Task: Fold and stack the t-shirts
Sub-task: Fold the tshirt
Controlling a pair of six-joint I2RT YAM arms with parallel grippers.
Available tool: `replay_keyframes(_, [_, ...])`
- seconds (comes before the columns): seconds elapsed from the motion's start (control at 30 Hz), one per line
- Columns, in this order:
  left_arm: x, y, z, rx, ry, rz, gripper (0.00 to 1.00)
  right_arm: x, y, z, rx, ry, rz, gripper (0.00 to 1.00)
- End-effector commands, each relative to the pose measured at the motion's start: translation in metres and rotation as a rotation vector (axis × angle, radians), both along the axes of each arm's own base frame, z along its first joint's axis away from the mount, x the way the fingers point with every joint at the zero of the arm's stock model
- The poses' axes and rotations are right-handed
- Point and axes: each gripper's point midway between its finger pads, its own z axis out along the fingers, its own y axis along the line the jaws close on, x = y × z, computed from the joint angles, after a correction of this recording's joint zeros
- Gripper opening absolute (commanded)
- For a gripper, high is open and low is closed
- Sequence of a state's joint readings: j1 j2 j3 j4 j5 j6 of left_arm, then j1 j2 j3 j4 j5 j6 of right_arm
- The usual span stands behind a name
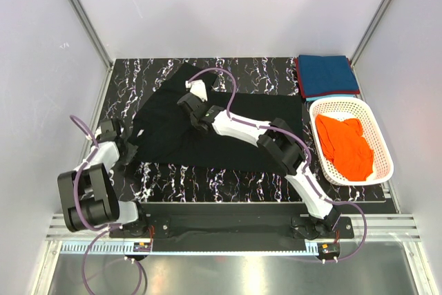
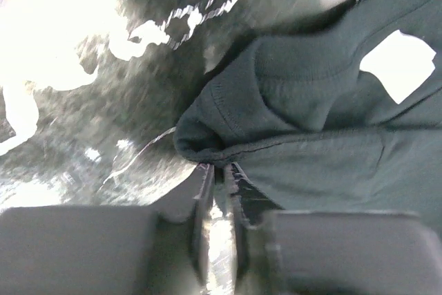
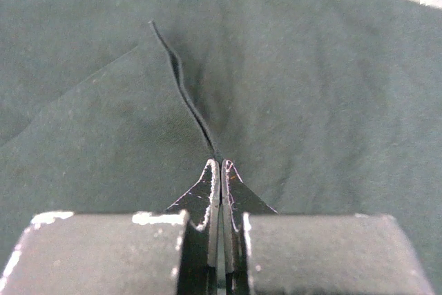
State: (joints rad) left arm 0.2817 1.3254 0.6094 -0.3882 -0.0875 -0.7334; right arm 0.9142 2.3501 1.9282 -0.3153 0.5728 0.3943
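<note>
We see right gripper (image 3: 221,164) pinched shut on 1 crease of black t-shirt (image 3: 318,74) spread beneath it. Left gripper (image 2: 219,168) nearly closed, sleeve hem at its tips; grip unclear, view blurred.

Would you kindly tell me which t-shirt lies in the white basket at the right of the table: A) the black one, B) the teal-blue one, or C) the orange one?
C: the orange t-shirt lies bunched in the white basket, while the black t-shirt is spread on the table.
</note>
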Motion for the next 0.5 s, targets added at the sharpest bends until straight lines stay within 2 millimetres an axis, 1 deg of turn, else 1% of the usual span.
replay_keyframes(0.0, [0.020, 0.017, 0.012, 0.068, -0.028, 0.027, 0.05, 0.004, 0.011, 0.052, 0.130, -0.061, 0.043, 0.00])
replay_keyframes(0.03, [0.023, 0.020, 0.016, 0.082, -0.035, 0.033, 0.00, 0.004, 0.011, 0.054, 0.130, -0.066, 0.048, 0.00])
replay_keyframes(0.1, [0.032, 0.025, 0.027, 0.108, -0.068, 0.035, 0.00, 0.006, 0.008, 0.052, 0.101, -0.079, 0.048, 0.00])
replay_keyframes(0.17, [0.035, 0.028, 0.031, 0.125, -0.073, 0.025, 0.00, 0.008, 0.004, 0.050, 0.075, -0.088, 0.046, 0.00])
replay_keyframes(0.23, [0.035, 0.030, 0.032, 0.133, -0.070, 0.025, 0.01, 0.010, 0.005, 0.048, 0.072, -0.085, 0.054, 0.00])
replay_keyframes(0.37, [0.030, 0.036, 0.028, 0.161, -0.027, 0.036, 0.03, 0.012, 0.006, 0.048, 0.070, -0.087, 0.066, 0.00])
replay_keyframes(0.47, [0.033, 0.037, 0.028, 0.159, -0.012, 0.039, 0.04, 0.013, 0.004, 0.049, 0.065, -0.090, 0.063, 0.00])
